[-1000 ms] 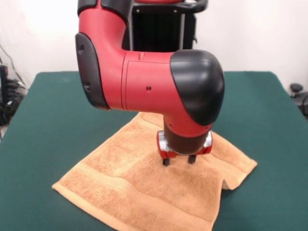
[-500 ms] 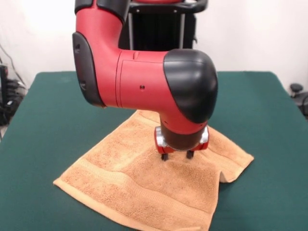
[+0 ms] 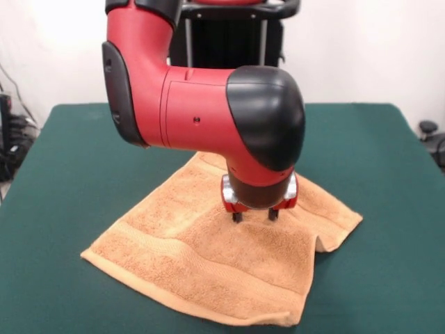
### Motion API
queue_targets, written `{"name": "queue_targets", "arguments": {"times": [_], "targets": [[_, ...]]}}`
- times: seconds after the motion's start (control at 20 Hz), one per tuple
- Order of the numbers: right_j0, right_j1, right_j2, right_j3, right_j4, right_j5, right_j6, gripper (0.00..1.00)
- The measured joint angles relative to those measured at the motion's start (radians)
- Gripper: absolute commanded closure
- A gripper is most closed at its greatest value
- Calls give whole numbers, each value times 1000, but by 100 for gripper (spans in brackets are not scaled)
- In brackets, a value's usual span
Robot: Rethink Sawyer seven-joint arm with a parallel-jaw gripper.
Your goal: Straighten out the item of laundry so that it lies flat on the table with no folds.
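Observation:
The orange-tan towel (image 3: 201, 257) lies spread on the dark green table (image 3: 76, 160), turned like a diamond with one corner toward the camera. A raised fold runs near its right corner (image 3: 321, 241); its far corner is hidden behind the arm. A woven border band crosses the near left side. My gripper (image 3: 255, 216) points down at a slant over the towel's middle right. Its two dark fingertips (image 3: 237, 217) stand apart, with the tips down on the cloth and flat cloth between them. No tag shows.
The red and black arm (image 3: 208, 104) fills the upper middle and hides the table behind it. The black pedestal (image 3: 229, 35) stands at the table's far edge. Dark gear sits off the table at the right edge (image 3: 432, 136).
The gripper has moved away from the camera. The towel has slid with it, so its near corner now shows above the picture's bottom edge.

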Motion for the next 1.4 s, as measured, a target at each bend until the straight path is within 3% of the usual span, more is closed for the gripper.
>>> {"name": "queue_targets", "arguments": {"times": [1.1,1.3,1.4], "targets": [[2,-7,-33,69,65,-2,0,0],[3,-25,-33,104,68,-59,0,0],[3,-64,-33,174,68,-176,0,0]]}}
